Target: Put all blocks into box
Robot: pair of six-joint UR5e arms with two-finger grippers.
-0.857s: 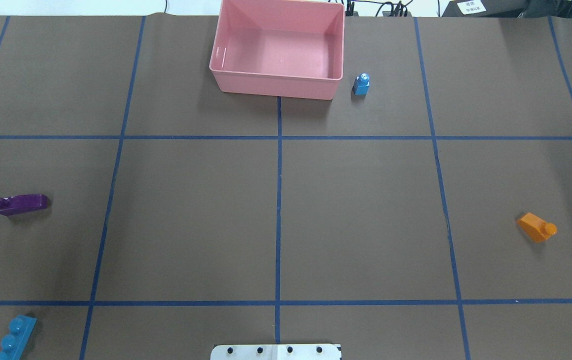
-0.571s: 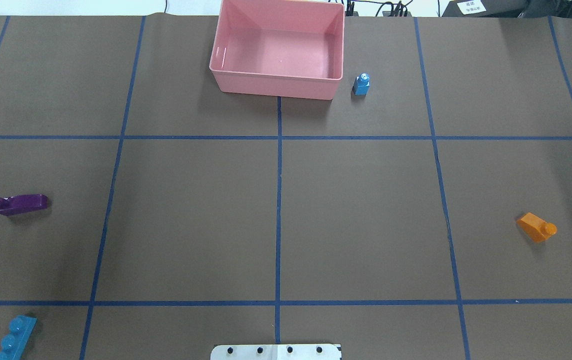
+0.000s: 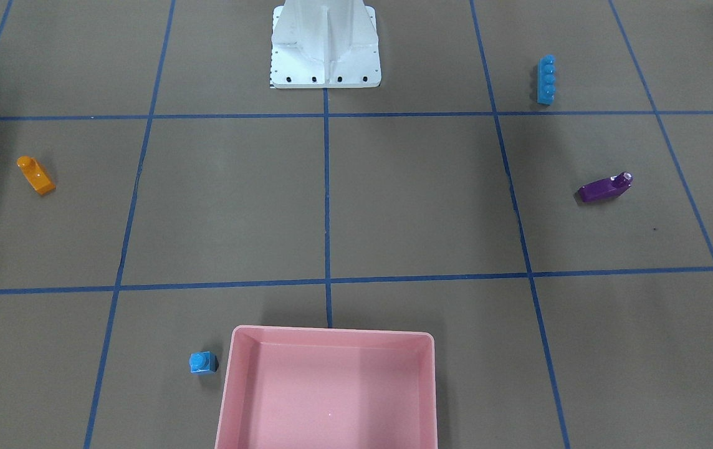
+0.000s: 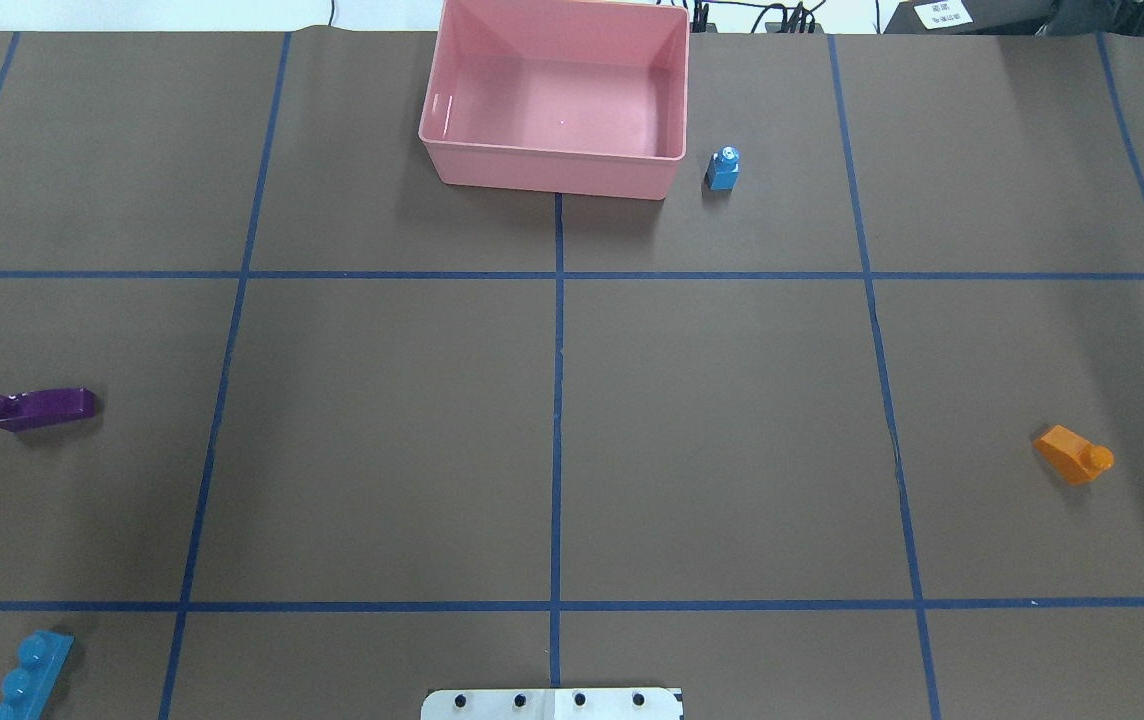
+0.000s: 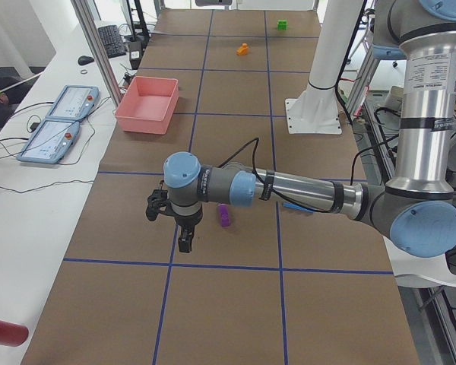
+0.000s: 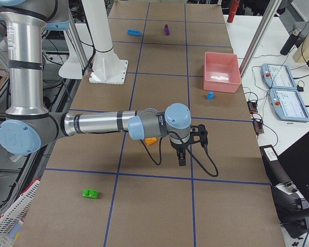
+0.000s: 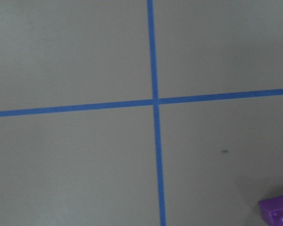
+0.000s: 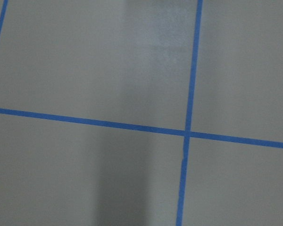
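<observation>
A: Where is the box being shown?

B: The box is being seen at the far edge of the table, across from the white base, with the middle line of blue tape running up to its near wall. All five blocks are being shown outside it.

A: And how are the blocks being laid out?

B: The tiny light-blue block is being seen upright just beside the box's right wall, not touching it. The purple block is being shown well apart, on the robot's left, and the long light-blue bar is being cut off by the overhead view's lower left corner. The orange block is being seen far out on the robot's right. The green block is being picked up only by the side views, beyond the orange one, towards the table's end.

A: What is being done with the grippers?

B: The left gripper is being held pointing down over the table, near the purple block, a corner of which is being caught at the lower right edge of the left wrist view. The right gripper is likewise being held pointing down, near the orange block. Nothing is being touched by either.

A: Spread or pressed together?

B: That cannot be told: both are being shown in the side views alone.
</observation>
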